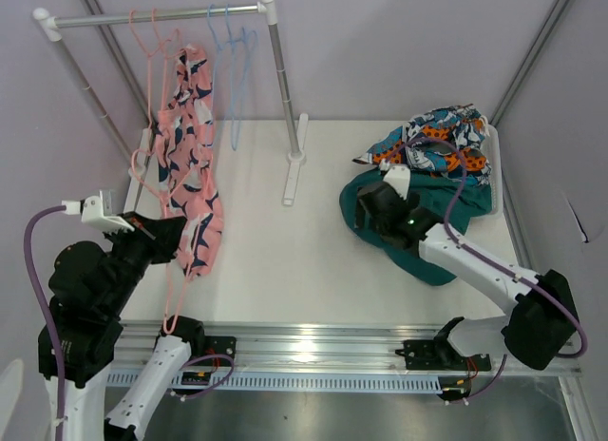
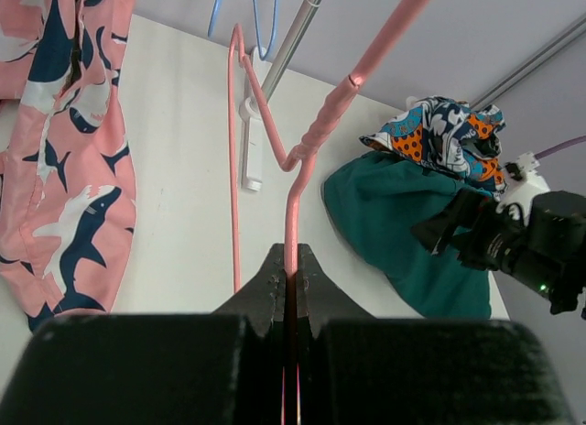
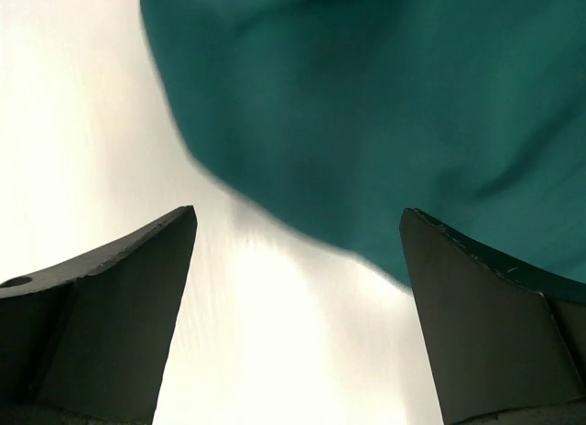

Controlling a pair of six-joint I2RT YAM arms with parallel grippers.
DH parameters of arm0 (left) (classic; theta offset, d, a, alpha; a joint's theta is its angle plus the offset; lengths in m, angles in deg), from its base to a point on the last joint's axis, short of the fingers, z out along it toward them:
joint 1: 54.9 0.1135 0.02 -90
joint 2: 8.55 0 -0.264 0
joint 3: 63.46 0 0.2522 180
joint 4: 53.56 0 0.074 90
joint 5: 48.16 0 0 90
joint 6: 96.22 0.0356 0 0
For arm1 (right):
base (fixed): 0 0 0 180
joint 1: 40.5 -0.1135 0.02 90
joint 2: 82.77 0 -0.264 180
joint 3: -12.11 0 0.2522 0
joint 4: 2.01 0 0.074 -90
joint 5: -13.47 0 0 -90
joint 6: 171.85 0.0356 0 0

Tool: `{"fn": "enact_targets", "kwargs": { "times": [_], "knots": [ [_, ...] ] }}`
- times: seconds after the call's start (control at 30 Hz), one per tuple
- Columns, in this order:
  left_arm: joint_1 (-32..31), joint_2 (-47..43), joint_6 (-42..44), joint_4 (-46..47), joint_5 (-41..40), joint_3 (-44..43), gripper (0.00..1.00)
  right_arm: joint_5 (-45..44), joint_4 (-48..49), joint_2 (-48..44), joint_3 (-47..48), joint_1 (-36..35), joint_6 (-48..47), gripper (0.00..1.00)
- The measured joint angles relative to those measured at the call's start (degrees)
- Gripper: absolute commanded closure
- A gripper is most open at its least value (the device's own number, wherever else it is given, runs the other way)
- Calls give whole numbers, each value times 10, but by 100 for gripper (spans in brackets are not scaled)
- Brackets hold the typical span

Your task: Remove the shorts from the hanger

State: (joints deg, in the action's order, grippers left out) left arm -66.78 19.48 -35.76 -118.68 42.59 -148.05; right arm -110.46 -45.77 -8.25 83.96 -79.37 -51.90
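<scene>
On the counter (image 1: 285, 260), pink shorts (image 1: 195, 175) hang at 10 o'clock, draped on the hanger (image 2: 291, 205). The left end effector (image 2: 289, 278) pinches the wire of another hanger, already empty. The right end effector (image 3: 298, 214), jaws apart beside teal shorts (image 3: 366, 95) at 3 o'clock, should grip them.

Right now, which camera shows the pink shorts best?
Top external: the pink shorts show full length. Left wrist catches only part, cut off at its left edge. Right wrist shows none of them, only teal shorts.
</scene>
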Motion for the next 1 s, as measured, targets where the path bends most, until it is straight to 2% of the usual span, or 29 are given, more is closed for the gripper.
{"fn": "enact_targets", "kwargs": {
  "times": [0.1, 0.23, 0.57, 0.67, 0.77, 0.8, 0.87, 0.9, 1.0],
  "knots": [
    [0, -5, 0, 1, 5, 9, 100, -7, -31, 30, 0, -48, 26, 1],
    [0, -8, 0, 4, 11, 19, 100, -10, -58, 85, 0, -63, 42, 1],
    [0, -11, 1, 8, 12, 23, 100, 21, -39, 260, 35, -15, 23, 1],
    [0, -11, 3, 8, 11, 22, 100, 35, -14, 279, 54, 2, 13, 0],
    [0, -10, 6, 9, 10, 21, 100, 54, 17, 292, 59, 15, 7, 17],
    [0, -10, 6, 9, 10, 21, 100, 57, 25, 294, 60, 17, 4, 32],
    [0, -9, 6, 11, 9, 21, 100, 65, 43, 300, 61, 22, -3, 48],
    [0, -8, 6, 12, 9, 21, 100, 68, 51, 302, 61, 23, -5, 69],
    [0, -2, 6, 14, 10, 21, 100, 76, 70, 305, 57, 29, -16, 100]
  ]
}}
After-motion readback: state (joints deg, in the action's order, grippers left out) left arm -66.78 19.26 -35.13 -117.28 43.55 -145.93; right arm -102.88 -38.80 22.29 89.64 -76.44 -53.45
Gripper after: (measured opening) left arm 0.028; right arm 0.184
